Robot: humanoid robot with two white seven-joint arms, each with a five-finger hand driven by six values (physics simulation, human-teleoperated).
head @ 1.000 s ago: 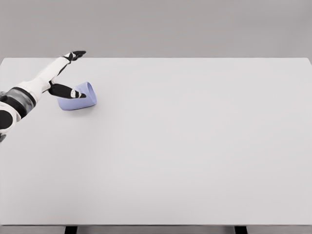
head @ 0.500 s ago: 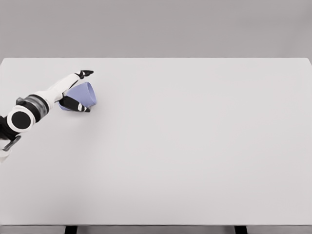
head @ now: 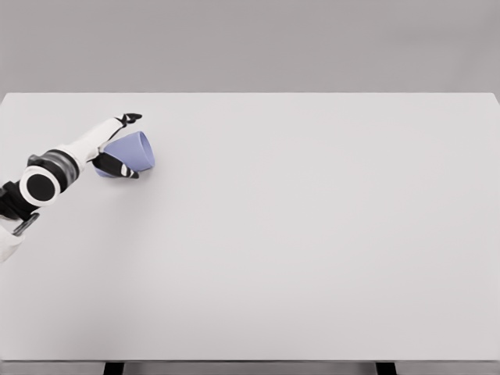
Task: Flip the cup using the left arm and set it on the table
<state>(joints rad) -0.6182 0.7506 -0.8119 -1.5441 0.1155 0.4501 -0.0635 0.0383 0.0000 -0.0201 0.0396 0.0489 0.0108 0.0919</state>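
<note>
My left hand (head: 117,144) is open around the tilted lavender plastic cup (head: 133,152) at upper left of the white table (head: 312,234); next I'd grip it and rotate it upright.

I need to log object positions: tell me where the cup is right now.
In the head view the lavender cup lies tipped on its side at the far left of the white table, with the left hand around it.

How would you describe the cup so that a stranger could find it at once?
Start at the white table and go to its far left part. There the cup lies on its side against the left hand; it is the only lavender-blue thing there.
</note>
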